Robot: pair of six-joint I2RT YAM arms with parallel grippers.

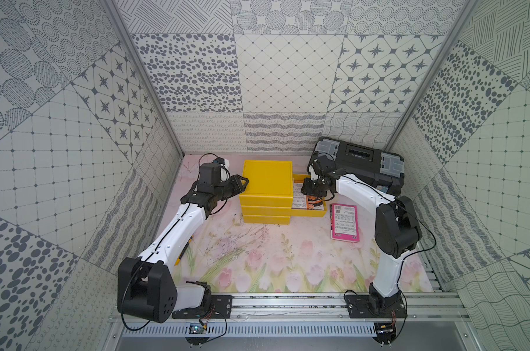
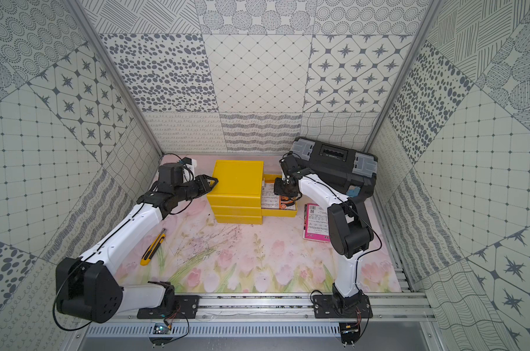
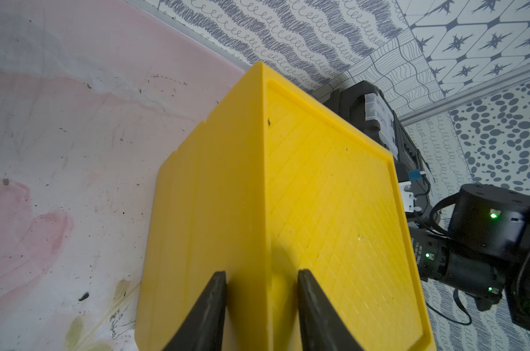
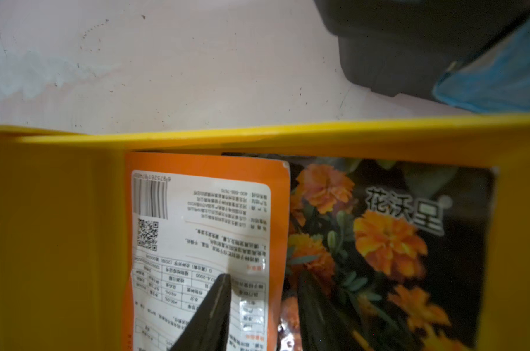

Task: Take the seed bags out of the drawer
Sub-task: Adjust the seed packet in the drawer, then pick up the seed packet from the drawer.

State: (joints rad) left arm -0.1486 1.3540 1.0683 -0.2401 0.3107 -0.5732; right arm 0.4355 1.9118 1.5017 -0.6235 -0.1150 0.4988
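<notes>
Floral tabletop (image 1: 257,258); seed bags (image 4: 203,228) in drawer (image 4: 288,139); perhaps two

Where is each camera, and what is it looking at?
Both top views: high above the arm bases, looking down on yellow drawer cabinet, magenta seed bag, left arm, right arm.
Left wrist: on the left arm, facing the cabinet's top edge; left pincer shows.
Right wrist: on the right arm, looking into the open drawer: orange seed bag, marigold seed bag; right pincer shows.
Shared: top and right wrist views both show the drawer's bags.
</notes>
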